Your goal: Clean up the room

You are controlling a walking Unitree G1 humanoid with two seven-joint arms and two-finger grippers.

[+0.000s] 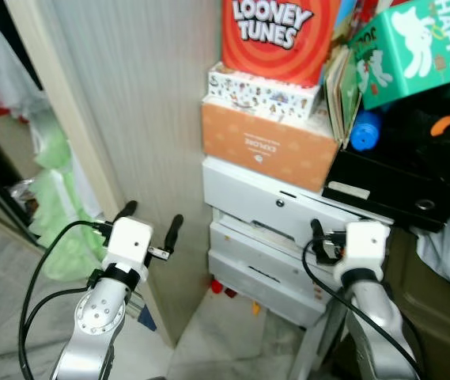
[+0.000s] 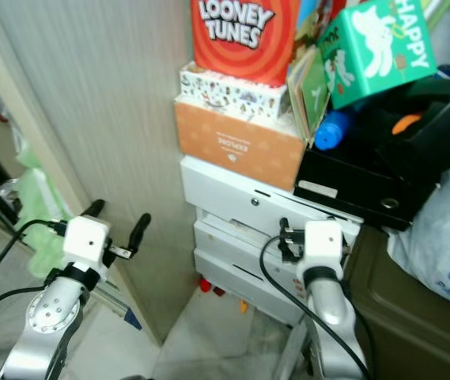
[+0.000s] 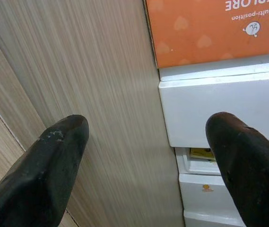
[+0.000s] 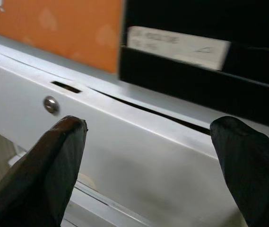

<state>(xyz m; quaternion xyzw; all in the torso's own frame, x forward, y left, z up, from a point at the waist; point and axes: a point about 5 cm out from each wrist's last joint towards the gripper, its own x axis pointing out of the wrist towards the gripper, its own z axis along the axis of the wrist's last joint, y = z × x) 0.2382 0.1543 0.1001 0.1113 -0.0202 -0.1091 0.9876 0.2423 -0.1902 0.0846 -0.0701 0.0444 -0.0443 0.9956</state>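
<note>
At far left of the head view, green cloth (image 1: pixel 58 206) hangs beside a dark doorway. Next to it a pale wood-grain panel (image 1: pixel 130 103) runs from the top of the frame toward the floor (image 1: pixel 217 336).

In the lower left, the left hand (image 1: pixel 152 222) hovers in front of that panel, its two black fingers spread apart and gripping nothing.

At centre stands a stack: white drawers (image 1: pixel 264 237) at the bottom, an orange box (image 1: pixel 264 146) on them, a small patterned box (image 1: pixel 260 93) on that, and a red Looney Tunes box (image 1: pixel 276 32) on top. The pile looks like storage pushed against the panel to save space. Small red and orange bits (image 1: pixel 223 288) lie on the floor at the foot of the drawers; these may be what needs tidying.

In the lower right, the right hand (image 4: pixel 148 156) hangs close to a white drawer front (image 4: pixel 125 156), fingers wide apart and empty.

Further right, a black case (image 1: pixel 398 174) rests on the drawers, with a blue bottle (image 1: pixel 364 131) and a green box (image 1: pixel 414 47) above it.
</note>
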